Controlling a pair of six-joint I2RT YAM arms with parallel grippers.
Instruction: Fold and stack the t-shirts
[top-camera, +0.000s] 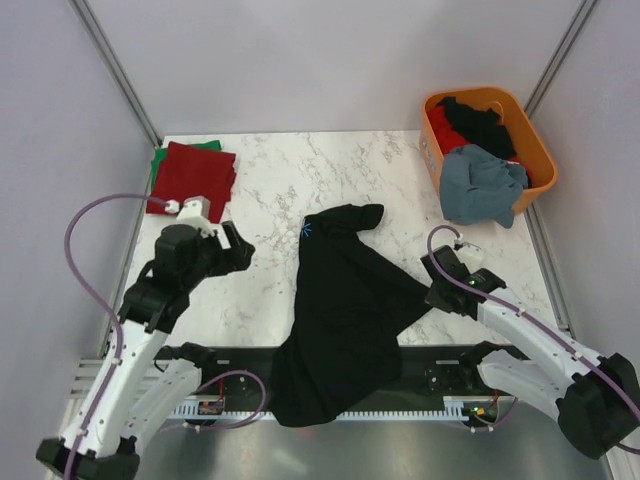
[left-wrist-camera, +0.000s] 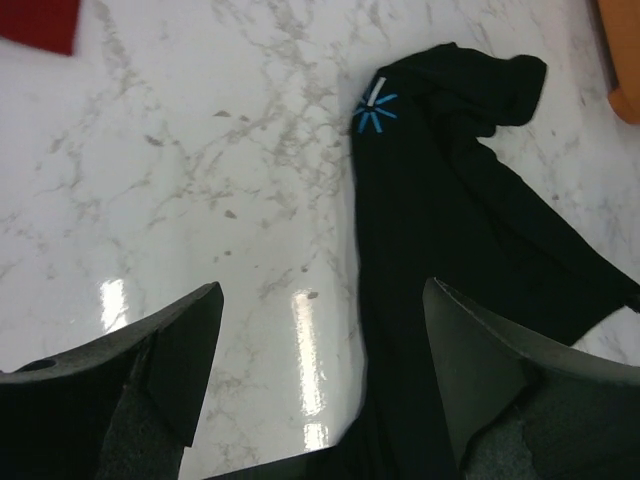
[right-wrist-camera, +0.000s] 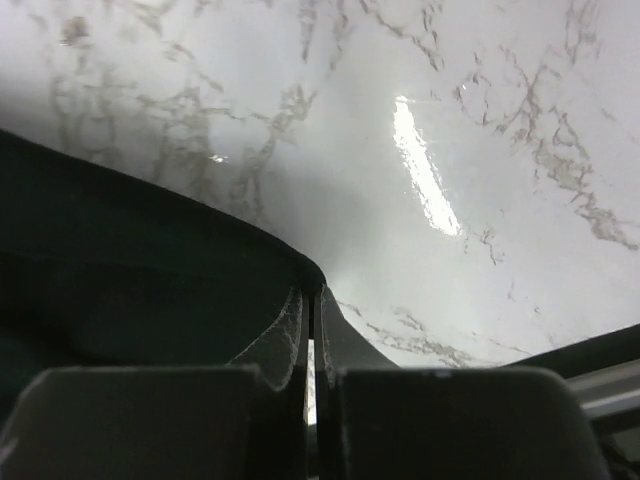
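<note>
A black t-shirt (top-camera: 345, 300) with a tiny light-blue mark (top-camera: 307, 229) near the collar lies crumpled in the middle of the table, its lower part hanging over the near edge. My left gripper (top-camera: 240, 250) is open and empty above bare marble just left of the shirt; in the left wrist view (left-wrist-camera: 320, 300) the shirt (left-wrist-camera: 460, 230) lies under its right finger. My right gripper (top-camera: 432, 285) is shut on the shirt's right edge; the right wrist view (right-wrist-camera: 311, 290) shows black cloth (right-wrist-camera: 120, 260) pinched at the tips.
A folded dark red t-shirt (top-camera: 192, 178) lies on a green one (top-camera: 158, 165) at the back left. An orange basket (top-camera: 535, 150) at the back right holds a grey-blue t-shirt (top-camera: 480, 185), a black one and a red one. Frame posts stand at the table's sides.
</note>
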